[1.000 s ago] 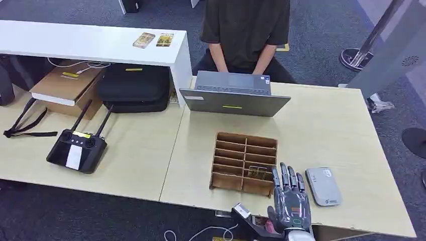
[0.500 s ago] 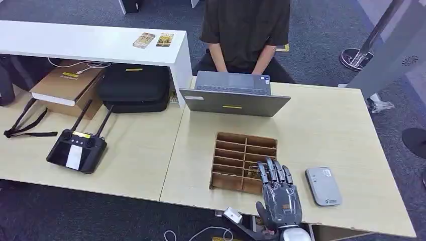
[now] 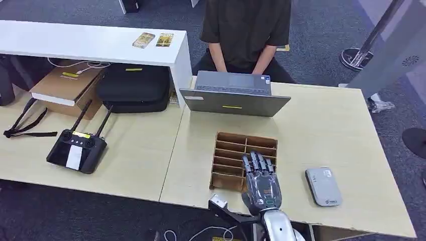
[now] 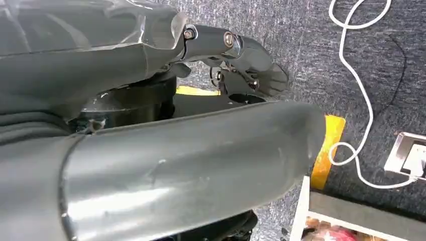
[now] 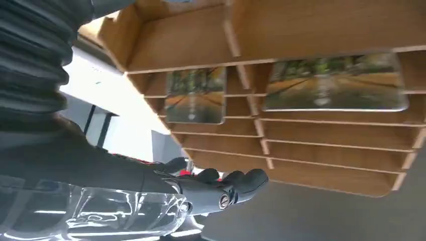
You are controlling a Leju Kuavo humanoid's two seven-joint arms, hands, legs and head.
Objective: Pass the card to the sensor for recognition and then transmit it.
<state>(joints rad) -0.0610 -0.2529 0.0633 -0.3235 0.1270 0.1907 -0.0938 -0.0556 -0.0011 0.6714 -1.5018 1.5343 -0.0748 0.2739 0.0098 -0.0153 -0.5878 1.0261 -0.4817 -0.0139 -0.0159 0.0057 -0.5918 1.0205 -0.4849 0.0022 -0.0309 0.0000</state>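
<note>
Nearest the robot, at the front edge of the bench [image 3: 346,135], its right hand [image 3: 261,182] hangs over the near side of the wooden card rack [image 3: 236,150], fingers [image 3: 256,161] stretched forward over the slots and a little apart. It has nothing in it that I can see; the right wrist view shows the dark fingertips [image 5: 241,182] just short of the rack's open compartments, touching no card. The left hand [image 4: 236,60] is down below the bench over the carpet, and I cannot tell from that close, crowded view whether it is spread or curled.

Inside the rack, two cards sit in neighbouring slots: one card [image 5: 334,89] on the broad side and a second card [image 5: 195,95] beside it, both still seated.

So my reading is that the task has barely begun. The reach to the rack is nearly made, but no card is lifted, nothing has been shown to the sensor, and nothing handed on.

The grey sensor [image 3: 323,186] lies flat near the front right part of the bench, just beside the rack and apart from the hand. Further back, a laptop [image 3: 234,98] stands at the far edge, and a person [image 3: 245,30] sits behind it, likely the one to receive the card.
</note>
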